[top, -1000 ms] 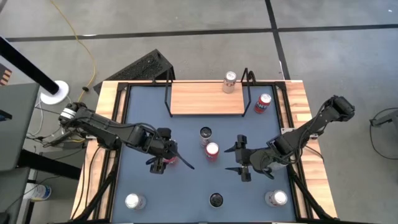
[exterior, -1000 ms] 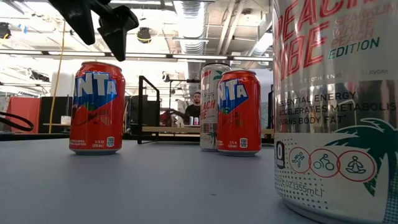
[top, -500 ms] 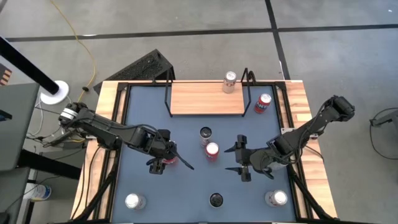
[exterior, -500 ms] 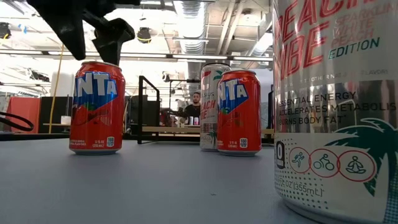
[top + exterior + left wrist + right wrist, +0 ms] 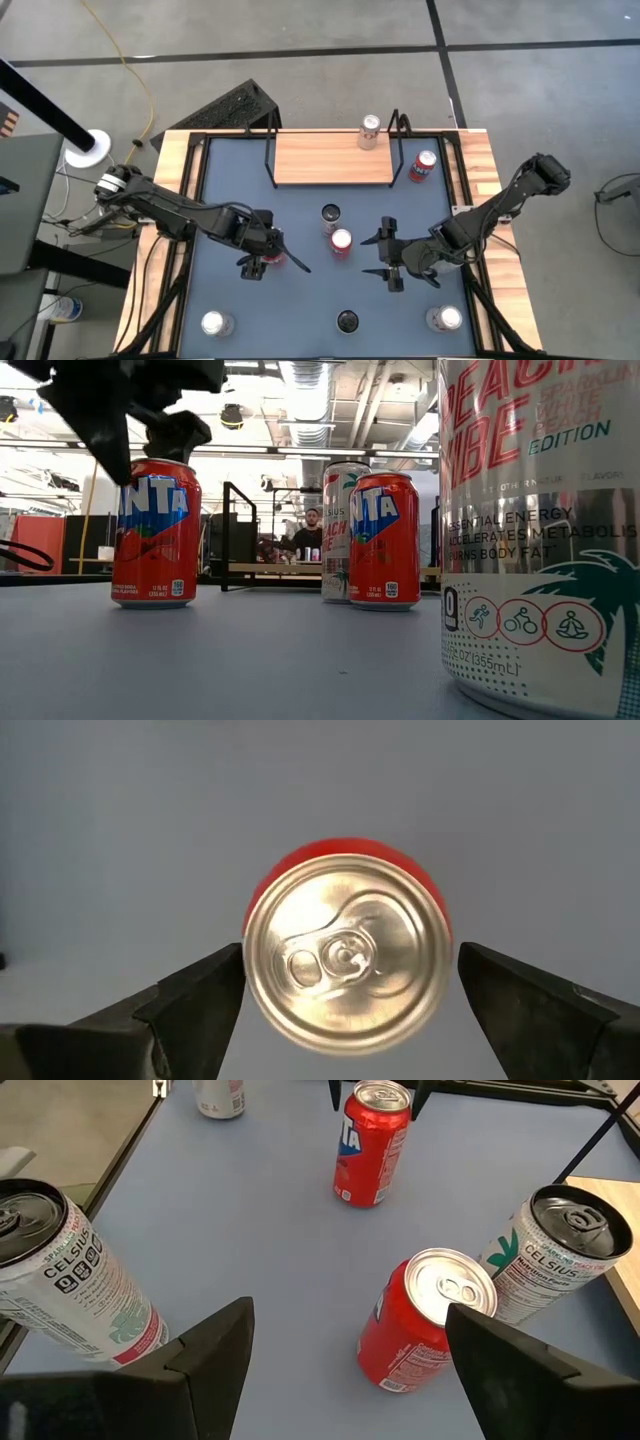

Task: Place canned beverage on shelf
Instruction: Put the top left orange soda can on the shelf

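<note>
Left gripper (image 5: 345,1005) spread wide astride red can (image 5: 347,955) on blue tabletop (image 5: 300,300); shelf (image 5: 333,159) behind; right gripper (image 5: 387,254) spread wide nearby

The shelf (image 5: 333,158) stands at the table's (image 5: 300,320) far edge, one can (image 5: 370,130) upright on its right end; another can (image 5: 423,165) stands on the table just right of it. Two cans (image 5: 330,216) (image 5: 341,242) stand near each other at the centre. The left gripper (image 5: 262,254) is directly above a can (image 5: 347,955) left of centre, fingers spread to either side, not touching it; the right gripper (image 5: 390,255) sits right of centre, fingers apart around nothing. Three more cans (image 5: 213,323) (image 5: 347,321) (image 5: 444,318) line the near edge.
</note>
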Action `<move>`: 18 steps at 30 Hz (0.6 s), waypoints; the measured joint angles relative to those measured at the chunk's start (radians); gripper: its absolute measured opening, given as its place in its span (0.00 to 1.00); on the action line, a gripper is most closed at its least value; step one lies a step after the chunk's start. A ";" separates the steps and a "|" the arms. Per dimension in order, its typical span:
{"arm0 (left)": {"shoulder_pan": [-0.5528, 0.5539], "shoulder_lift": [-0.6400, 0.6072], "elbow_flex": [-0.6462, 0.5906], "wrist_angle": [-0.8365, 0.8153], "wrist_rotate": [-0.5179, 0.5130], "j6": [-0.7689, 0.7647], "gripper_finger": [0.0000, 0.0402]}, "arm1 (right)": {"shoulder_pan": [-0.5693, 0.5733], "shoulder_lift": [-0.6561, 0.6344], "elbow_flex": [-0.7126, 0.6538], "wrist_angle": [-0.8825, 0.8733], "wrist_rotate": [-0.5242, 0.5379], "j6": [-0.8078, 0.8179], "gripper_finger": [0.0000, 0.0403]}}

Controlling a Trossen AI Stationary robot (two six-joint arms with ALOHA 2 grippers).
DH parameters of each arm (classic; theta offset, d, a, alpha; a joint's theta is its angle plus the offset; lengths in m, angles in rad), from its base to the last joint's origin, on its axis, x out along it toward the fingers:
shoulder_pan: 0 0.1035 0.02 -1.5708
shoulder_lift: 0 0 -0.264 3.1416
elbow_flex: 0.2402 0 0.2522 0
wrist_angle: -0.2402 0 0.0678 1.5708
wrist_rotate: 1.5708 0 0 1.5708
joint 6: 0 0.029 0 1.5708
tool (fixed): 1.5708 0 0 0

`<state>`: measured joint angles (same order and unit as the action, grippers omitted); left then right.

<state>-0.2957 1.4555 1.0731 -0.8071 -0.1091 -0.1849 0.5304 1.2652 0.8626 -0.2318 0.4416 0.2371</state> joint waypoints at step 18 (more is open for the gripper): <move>0.045 0.000 -0.065 0.129 0.079 0.009 0.87 | 0.000 0.000 0.000 0.000 0.000 0.000 0.79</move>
<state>-0.2508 1.4555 1.0077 -0.6781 -0.0303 -0.1762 0.5304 1.2652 0.8624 -0.2314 0.4416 0.2367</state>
